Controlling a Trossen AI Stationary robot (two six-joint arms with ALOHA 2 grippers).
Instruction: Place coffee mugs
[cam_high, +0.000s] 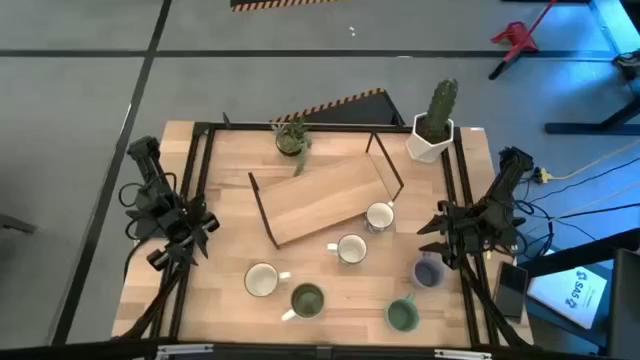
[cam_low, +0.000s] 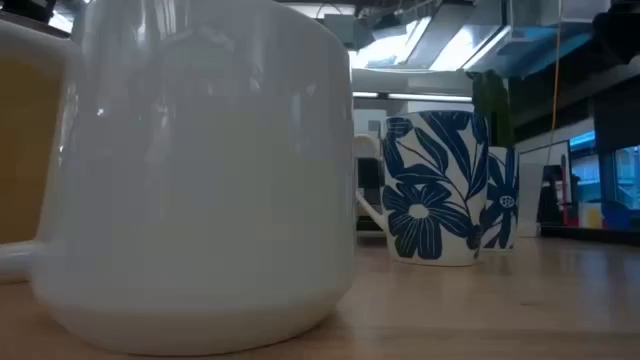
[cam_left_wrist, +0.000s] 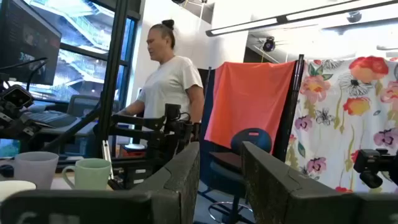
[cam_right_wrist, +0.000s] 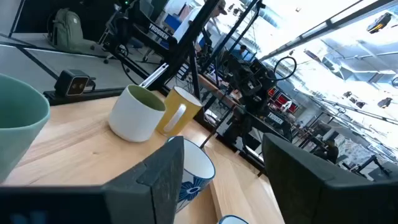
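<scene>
Six mugs stand on their bases on the near half of the table: two white ones with a dark blue flower pattern (cam_high: 380, 216), a yellow one with a white inside (cam_high: 350, 249) (cam_high: 262, 280), a white one with an olive-green inside (cam_high: 306, 299), a teal-green one (cam_high: 402, 315) and a lavender one (cam_high: 428, 272). The low view is filled by a plain white mug (cam_low: 200, 170), with the patterned mugs (cam_low: 440, 185) behind it. My left gripper (cam_high: 198, 233) (cam_left_wrist: 221, 158) hangs open at the table's left side, away from the mugs. My right gripper (cam_high: 436, 229) (cam_right_wrist: 221, 155) is open, beside a patterned mug (cam_right_wrist: 194, 171) and above the lavender one.
A tilted wooden shelf in a black wire frame (cam_high: 325, 195) lies mid-table. A white hexagonal cactus pot (cam_high: 433, 128) and a small green plant (cam_high: 292, 137) stand at the far edge. A black frame (cam_high: 200, 160) borders the table. A person (cam_left_wrist: 168, 81) stands beyond the table.
</scene>
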